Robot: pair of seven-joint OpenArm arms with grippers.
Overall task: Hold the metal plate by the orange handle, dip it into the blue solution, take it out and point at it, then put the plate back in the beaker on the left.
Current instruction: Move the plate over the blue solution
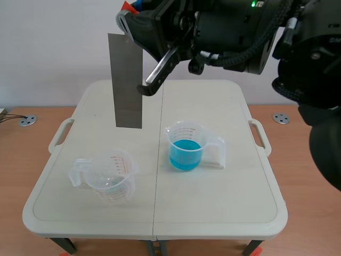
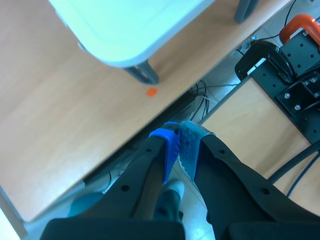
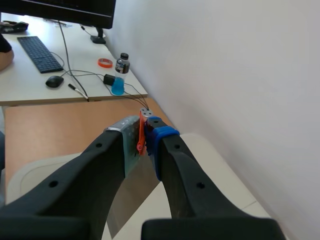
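Right hand (image 3: 145, 134) clamped on orange handle (image 3: 140, 136), metal plate (image 1: 128, 80) hanging upright in air, 11 o'clock from blue-solution beaker (image 1: 185, 148); empty beaker (image 1: 109, 180) 8 o'clock from it. Left hand (image 2: 180, 145) closed, empty.

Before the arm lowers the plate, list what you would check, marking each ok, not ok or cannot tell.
1. Right gripper shut on the orange handle of the metal plate: ok.
2. Plate hanging upright, clear of the table: ok.
3. Plate over the blue solution beaker: not ok, in the scene view it hangs off to its side.
4. Blue solution beaker and empty beaker both upright: ok.
5. Left gripper shut, away from the tabletop: ok.
6. Plate already dipped: cannot tell.
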